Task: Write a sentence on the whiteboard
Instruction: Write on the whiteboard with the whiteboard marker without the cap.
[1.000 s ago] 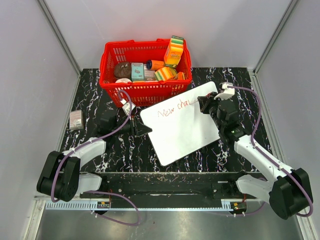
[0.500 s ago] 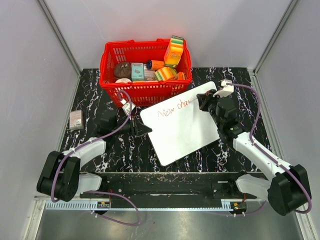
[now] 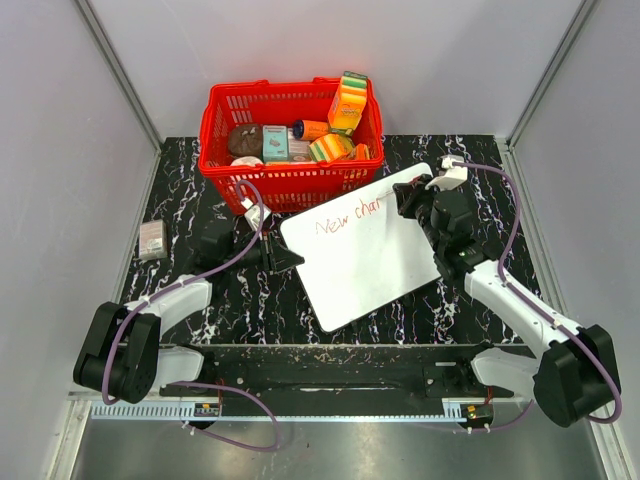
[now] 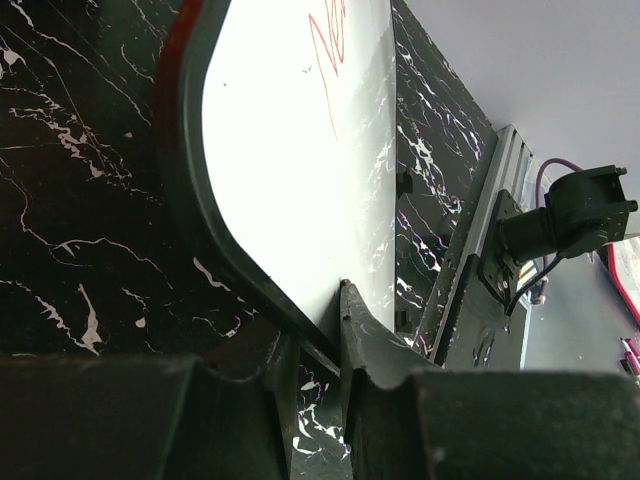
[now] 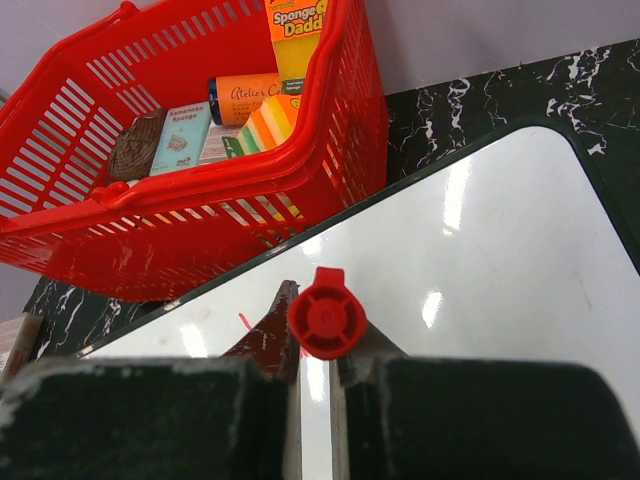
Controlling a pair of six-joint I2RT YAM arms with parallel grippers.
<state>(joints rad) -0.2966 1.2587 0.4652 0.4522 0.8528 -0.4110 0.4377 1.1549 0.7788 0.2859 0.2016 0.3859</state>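
Note:
The whiteboard [image 3: 365,265] lies tilted on the black marble table, with red writing [image 3: 347,215] reading "New char" along its far edge. My left gripper [image 3: 289,259] is shut on the board's left edge; in the left wrist view [image 4: 316,335] its fingers pinch the dark rim of the whiteboard [image 4: 290,150], and the red writing [image 4: 330,40] shows at the top. My right gripper [image 3: 405,201] stands over the board's far right part, just right of the writing, shut on a red marker [image 5: 327,314]. The marker's tip is hidden. The whiteboard also shows in the right wrist view [image 5: 490,250].
A red basket [image 3: 222,176] with sponges, boxes and a tube stands just behind the board; it also shows in the right wrist view [image 5: 90,230]. A small grey box [image 3: 152,240] lies at the table's left edge. Grey walls enclose the table.
My right gripper with the marker has shifted slightly toward the board's far edge. The left arm has not moved.

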